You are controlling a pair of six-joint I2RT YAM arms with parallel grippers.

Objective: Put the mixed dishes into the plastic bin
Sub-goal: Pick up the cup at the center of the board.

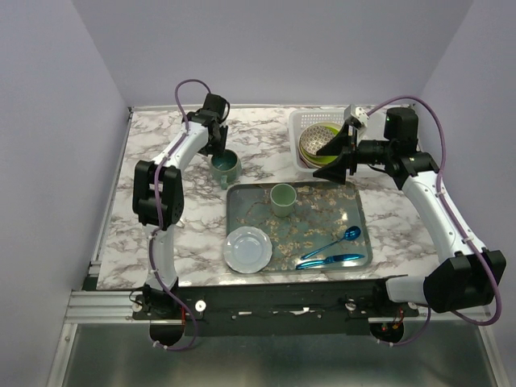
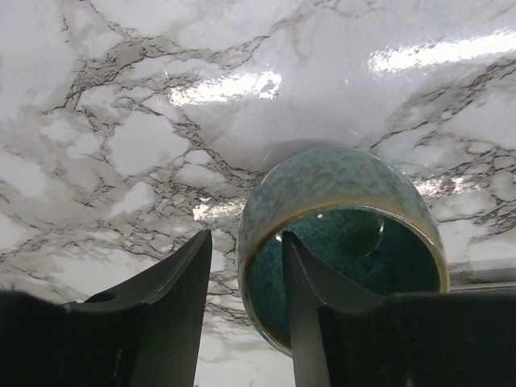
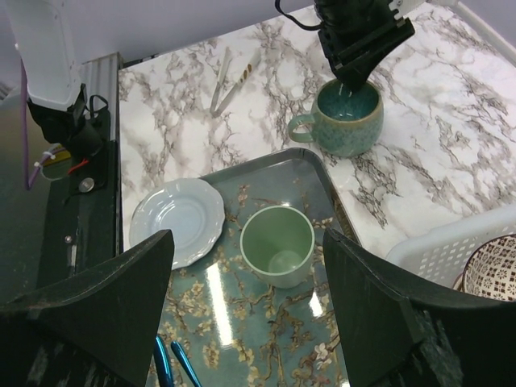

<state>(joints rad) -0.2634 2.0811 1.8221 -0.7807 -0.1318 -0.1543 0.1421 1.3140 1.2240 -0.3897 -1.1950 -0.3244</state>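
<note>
Easy to tip or drop the dark teal mug point(image 2: 343, 242) from here, with a pinch on just one thin bit of wall and all the weight off to one side. Could swing, slip out and crack on the marble table point(image 2: 121, 121) if squeezed too softly or lifted too fast. Could also bump the plastic bin point(image 1: 296, 129) on the way, or land hard on the dishes already inside. Closest in the left wrist view: the left gripper point(image 2: 246, 250), spread apart, not yet squeezing, sitting astride the mug's left rim. One finger outside the wall with a small gap, the other dipped inside the mug. Mug upright on the table, just past the far left corner of the grey tray point(image 1: 322, 214). On the tray, nearest the arms, a pale plate point(image 1: 247, 248) and a blue spoon point(image 1: 339, 239), then a green cup point(image 1: 282, 199). Farther right, the right gripper point(image 1: 326, 160), spread wide and holding nothing, by the bin's near edge. At the back, the bin itself, with a lime green plate point(image 1: 324, 172), more plates and a speckled bowl point(image 3: 493, 278) in it.
</note>
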